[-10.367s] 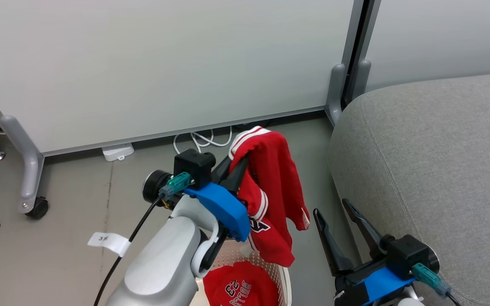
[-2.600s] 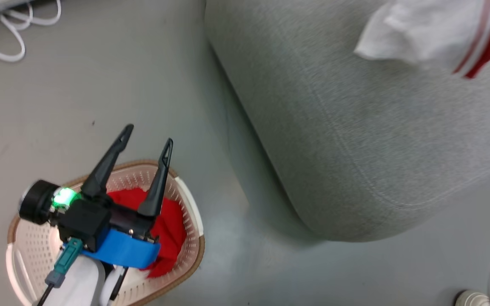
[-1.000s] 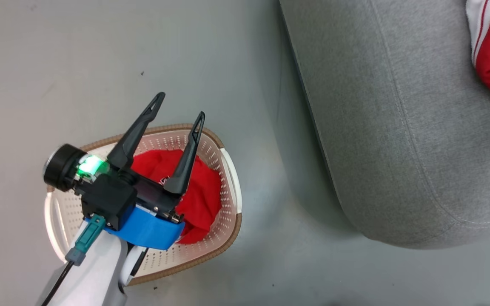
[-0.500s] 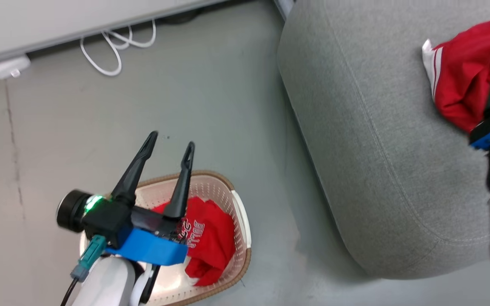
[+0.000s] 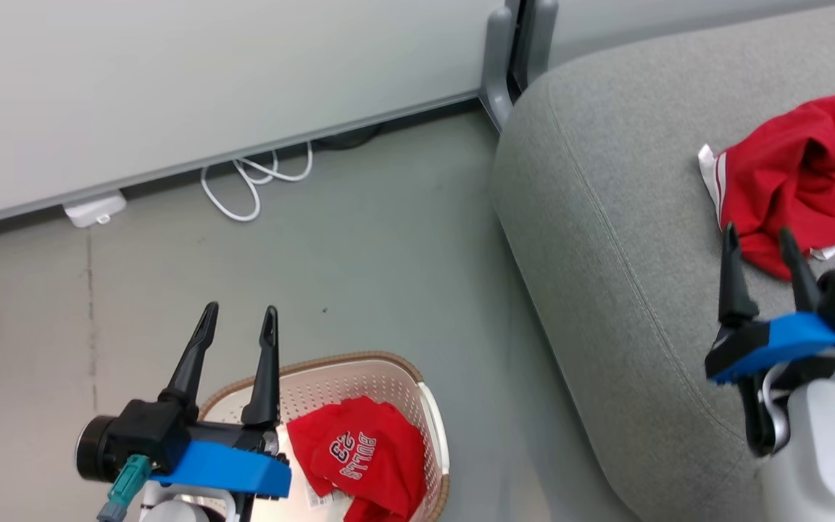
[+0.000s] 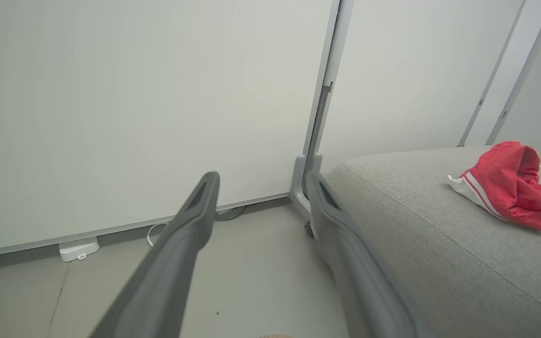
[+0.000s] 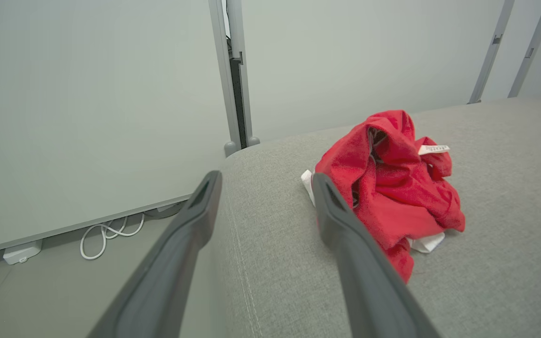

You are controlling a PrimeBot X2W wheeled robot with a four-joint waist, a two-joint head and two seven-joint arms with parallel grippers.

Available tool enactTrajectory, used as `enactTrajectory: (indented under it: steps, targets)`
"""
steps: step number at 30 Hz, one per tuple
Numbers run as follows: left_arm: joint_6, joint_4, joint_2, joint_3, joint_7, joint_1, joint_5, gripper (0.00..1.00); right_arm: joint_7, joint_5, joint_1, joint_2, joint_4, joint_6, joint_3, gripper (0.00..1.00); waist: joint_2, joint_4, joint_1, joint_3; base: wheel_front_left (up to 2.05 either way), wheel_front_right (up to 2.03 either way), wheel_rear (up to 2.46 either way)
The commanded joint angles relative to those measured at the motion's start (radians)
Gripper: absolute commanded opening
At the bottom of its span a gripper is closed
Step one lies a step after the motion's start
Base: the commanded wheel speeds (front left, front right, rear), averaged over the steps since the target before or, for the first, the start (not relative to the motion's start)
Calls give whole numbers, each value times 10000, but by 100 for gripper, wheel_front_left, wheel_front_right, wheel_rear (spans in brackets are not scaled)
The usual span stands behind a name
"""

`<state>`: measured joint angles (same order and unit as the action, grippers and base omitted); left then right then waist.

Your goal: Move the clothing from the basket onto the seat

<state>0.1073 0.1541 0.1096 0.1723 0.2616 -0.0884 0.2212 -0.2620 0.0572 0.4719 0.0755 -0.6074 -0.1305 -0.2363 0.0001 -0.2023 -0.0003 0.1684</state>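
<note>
basket (image 5: 359, 377) — cut off below

Pretty sure this is a lab or office test space, not anyone's living room. Plain pale partition panels (image 5: 207, 87) stand on grey metal feet (image 5: 496, 87) over a smooth grey floor (image 5: 374, 246), with a loose white cable (image 5: 254, 185) and a white plug box (image 5: 95, 209) along the base. The grey sofa seat (image 5: 606, 239) and laundry basket (image 5: 345, 384) are the homey bits.

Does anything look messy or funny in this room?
A little. The red striped garment lies crumpled in a heap on the grey sofa cushion, not folded. The red BULLS 23 garment is bunched in the laundry basket. Nothing looks spilled or broken.
</note>
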Motion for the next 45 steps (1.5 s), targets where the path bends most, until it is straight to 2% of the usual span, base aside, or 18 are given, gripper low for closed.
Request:
enactTrajectory:
  steps: [1, 11, 18, 28, 45]
  targets:
    - [37, 53, -35, -124, 48, 105, -19, 100, 20, 70, -358, -36, 210, -5, 105, 100, -1, 202, 3, -276, 0, 0, 0]
    - [132, 526, -282, -888, 50, 691, -117, 100, 419, 333, -2521, -247, 2227, -5, 922, 100, -1, 950, 3, -1029, 0, 0, 0]
    - [161, 1138, -349, -1228, 50, 876, -147, 100, 799, 711, -3511, -249, 3171, -5, 1368, 100, -1, 1464, 3, -1451, 0, 0, 0]
    - [187, 1543, -391, -1613, 49, 1019, -307, 100, 1072, 1112, -4243, -251, 3698, -5, 1903, 100, -1, 1876, 3, -1703, 0, 0, 0]
    - [250, 1708, -425, -1797, 49, 1010, -385, 100, 1178, 1210, -4374, -252, 3954, -5, 2029, 100, -1, 1987, 3, -1668, 0, 0, 0]
